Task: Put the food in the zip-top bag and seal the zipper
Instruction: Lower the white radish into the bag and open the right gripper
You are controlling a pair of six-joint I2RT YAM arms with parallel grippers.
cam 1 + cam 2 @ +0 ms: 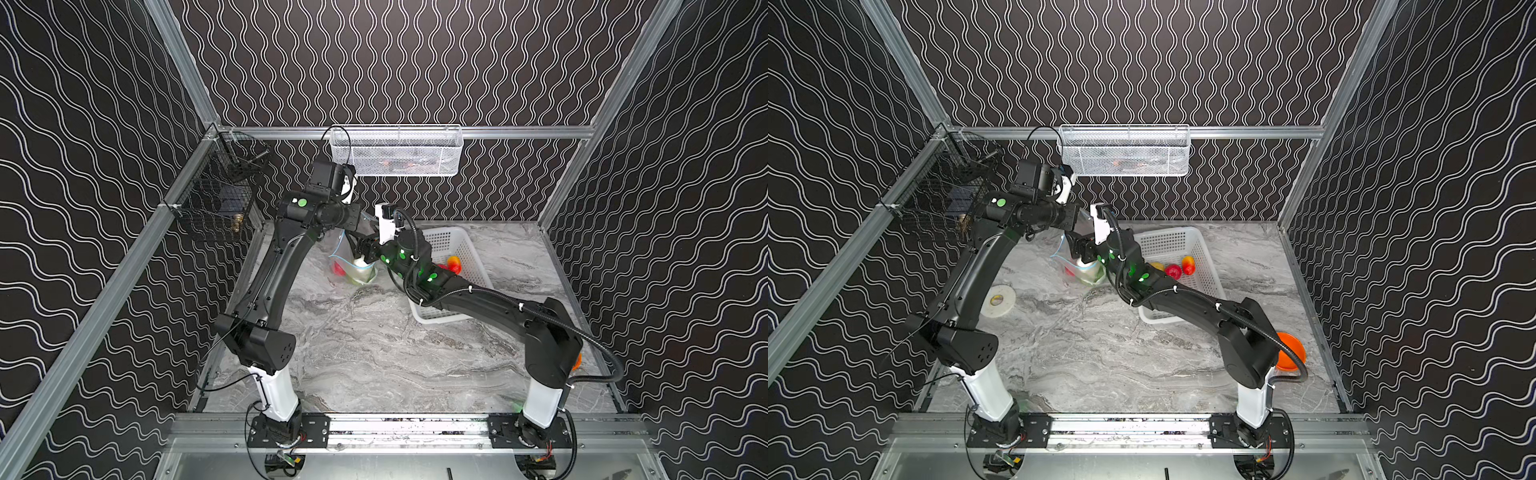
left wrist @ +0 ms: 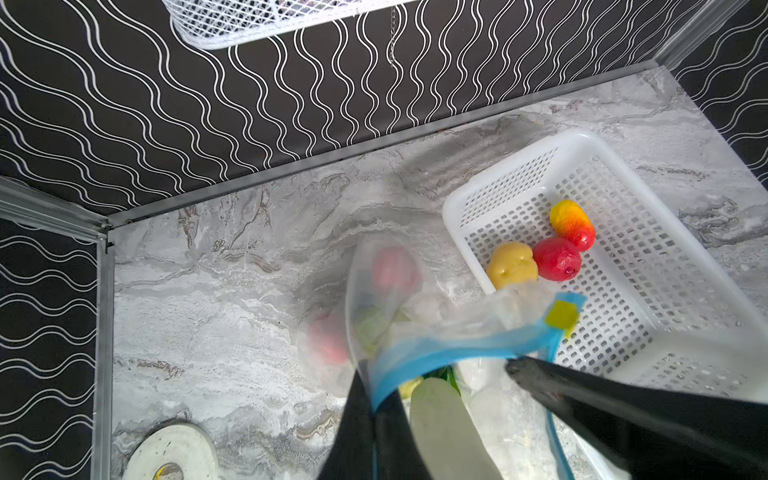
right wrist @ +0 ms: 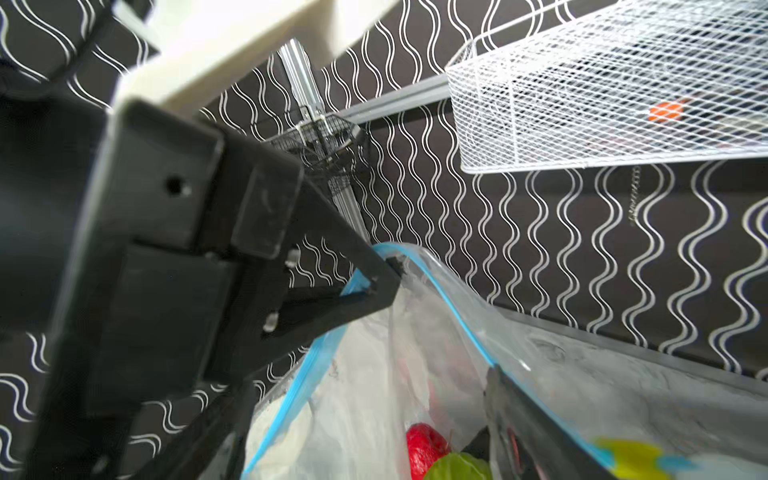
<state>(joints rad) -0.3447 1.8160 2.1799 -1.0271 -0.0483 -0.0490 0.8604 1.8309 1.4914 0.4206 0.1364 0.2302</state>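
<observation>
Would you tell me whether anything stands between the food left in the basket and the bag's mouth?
Nothing solid beyond the basket's own wall, which the food must be lifted over. The left claw pinches the bag's blue strip and the mouth gapes, but the open right claw sits there.
</observation>
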